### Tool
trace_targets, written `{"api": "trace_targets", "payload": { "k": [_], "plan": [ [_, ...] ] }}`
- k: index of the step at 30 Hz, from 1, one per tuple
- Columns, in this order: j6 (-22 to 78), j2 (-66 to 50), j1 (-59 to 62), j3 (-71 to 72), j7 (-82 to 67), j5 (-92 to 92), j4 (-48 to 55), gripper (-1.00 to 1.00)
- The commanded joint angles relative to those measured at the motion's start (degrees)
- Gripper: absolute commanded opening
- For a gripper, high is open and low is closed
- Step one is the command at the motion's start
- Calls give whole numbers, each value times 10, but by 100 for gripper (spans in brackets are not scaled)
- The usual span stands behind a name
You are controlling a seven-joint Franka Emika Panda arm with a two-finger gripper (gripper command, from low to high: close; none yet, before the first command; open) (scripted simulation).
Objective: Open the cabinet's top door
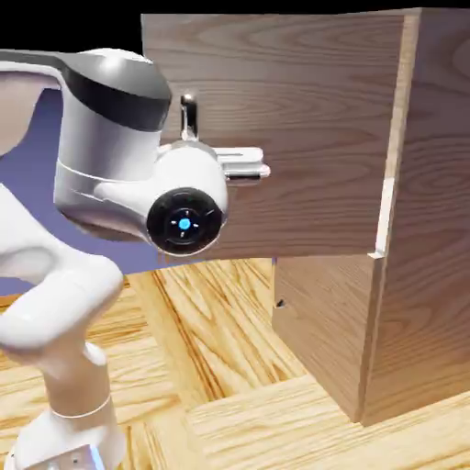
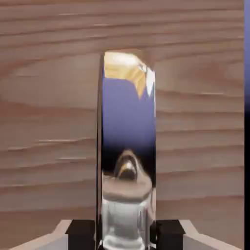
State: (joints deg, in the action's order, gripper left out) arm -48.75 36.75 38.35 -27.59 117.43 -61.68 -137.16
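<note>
While the tall light-brown wood-grain cabinet [image 1: 418,229] is faced, its top door's [image 1: 312,138] vertical silver handle [image 2: 128,146] is clamped between the end effector [image 2: 126,234] fingers at six o'clock, so the door can be pulled outward.

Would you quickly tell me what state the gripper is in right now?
Gripper: closed on the top door's silver handle, with a finger on each side.
</note>
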Motion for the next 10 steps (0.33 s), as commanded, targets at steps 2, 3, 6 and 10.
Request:
{"api": "trace_targets", "payload": {
  "k": [2, 3, 6, 10],
  "plan": [
    [33, -42, -21, -22, -21, 17, 37, -100],
    [50, -62, -31, -33, -31, 25, 56, -100],
    [102, -125, -59, -63, -65, 46, 115, -100],
    [152, -184, -81, -90, -100, 64, 172, 100]
  ]
}}
